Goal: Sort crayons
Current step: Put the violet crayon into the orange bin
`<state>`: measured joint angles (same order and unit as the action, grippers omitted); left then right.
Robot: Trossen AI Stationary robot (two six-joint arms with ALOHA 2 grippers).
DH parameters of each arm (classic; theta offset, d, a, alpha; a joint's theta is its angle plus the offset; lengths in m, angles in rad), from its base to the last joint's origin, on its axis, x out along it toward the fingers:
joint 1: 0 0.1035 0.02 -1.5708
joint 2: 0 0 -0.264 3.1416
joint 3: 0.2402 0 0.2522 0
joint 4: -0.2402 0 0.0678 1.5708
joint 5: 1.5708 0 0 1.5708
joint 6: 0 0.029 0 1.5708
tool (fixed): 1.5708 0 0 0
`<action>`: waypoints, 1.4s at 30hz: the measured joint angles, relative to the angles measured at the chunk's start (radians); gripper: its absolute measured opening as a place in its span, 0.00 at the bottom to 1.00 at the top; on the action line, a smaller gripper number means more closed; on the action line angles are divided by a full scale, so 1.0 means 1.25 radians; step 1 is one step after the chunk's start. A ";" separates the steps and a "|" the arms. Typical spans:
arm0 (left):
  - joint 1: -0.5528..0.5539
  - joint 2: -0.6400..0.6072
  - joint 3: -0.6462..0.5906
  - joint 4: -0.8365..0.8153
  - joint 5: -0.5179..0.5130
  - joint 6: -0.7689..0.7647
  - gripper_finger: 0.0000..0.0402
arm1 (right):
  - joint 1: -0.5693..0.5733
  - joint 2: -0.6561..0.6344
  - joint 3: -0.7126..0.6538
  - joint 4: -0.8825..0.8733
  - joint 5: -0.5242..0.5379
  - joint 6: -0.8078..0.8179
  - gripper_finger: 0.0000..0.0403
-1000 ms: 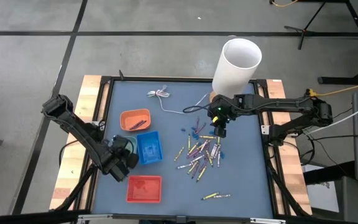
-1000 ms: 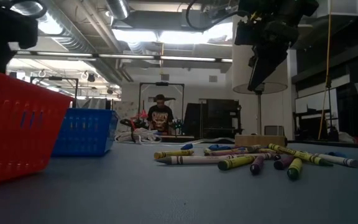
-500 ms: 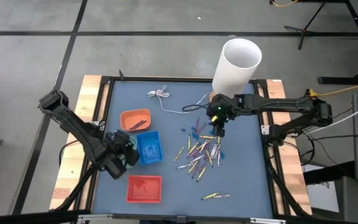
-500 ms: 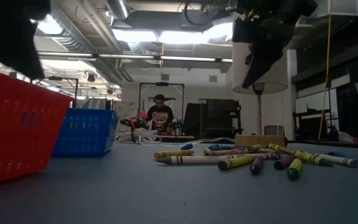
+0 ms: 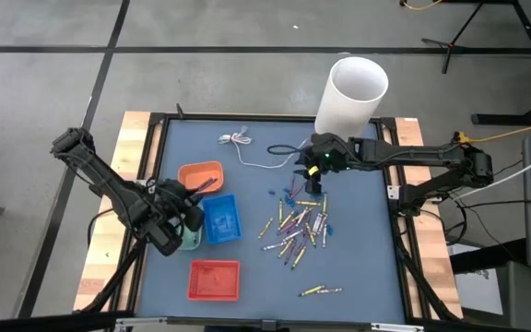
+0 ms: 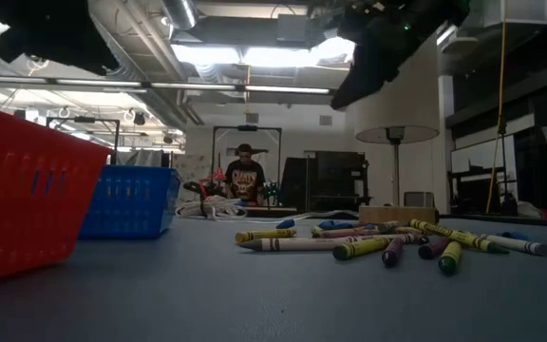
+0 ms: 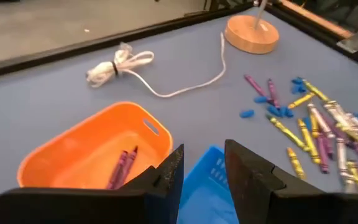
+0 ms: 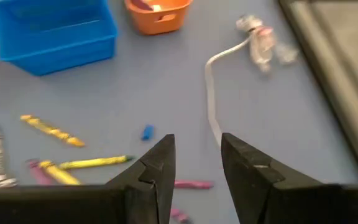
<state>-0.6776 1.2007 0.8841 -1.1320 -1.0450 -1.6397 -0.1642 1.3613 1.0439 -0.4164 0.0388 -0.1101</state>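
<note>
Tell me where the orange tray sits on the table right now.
In the high view, the orange tray sits on the table's left half, just behind the blue tray, with the coiled white cable farther back and the left pincer beside it.

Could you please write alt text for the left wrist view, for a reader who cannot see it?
The left gripper, open and empty, hovers over a blue tray beside an orange tray holding two purple crayons. Beyond them on the blue table lie a coiled white cable, a round wooden base and loose crayons.
</note>
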 joint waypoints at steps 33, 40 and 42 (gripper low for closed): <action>0.145 -0.002 0.000 0.251 0.266 0.462 0.25 | 0.000 0.300 0.000 -0.091 -0.046 -0.174 0.32; 0.145 -0.002 0.000 0.252 0.267 0.462 0.25 | 0.000 0.330 0.000 -0.087 -0.045 -0.195 0.32; 0.145 -0.002 0.000 0.252 0.267 0.462 0.25 | 0.000 0.330 0.000 -0.084 -0.045 -0.195 0.32</action>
<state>-0.4957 1.1976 0.8841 -0.8173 -0.7116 -1.0626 -0.1638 1.7733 1.0435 -0.5216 -0.0175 -0.3538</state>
